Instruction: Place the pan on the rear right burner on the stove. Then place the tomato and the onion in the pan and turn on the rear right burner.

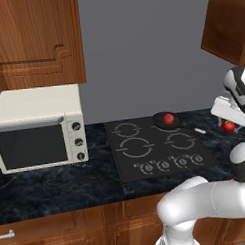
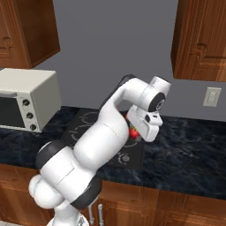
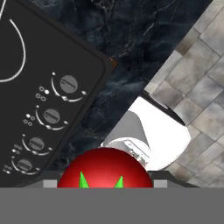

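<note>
The small black pan sits on the rear right burner of the stove, its short handle pointing right. A small red round thing lies in it; I cannot tell whether it is the onion. To the right of the stove, above the dark counter, my gripper is shut on the tomato, a red ball with green leaf tips. The tomato hangs under the hand between the fingertips. The hand view looks down on the stove's front right corner and its row of knobs.
A white toaster oven stands on the counter left of the stove. Wooden cabinets hang above on both sides. A wall outlet is at the back right. The tiled floor lies beyond the counter edge.
</note>
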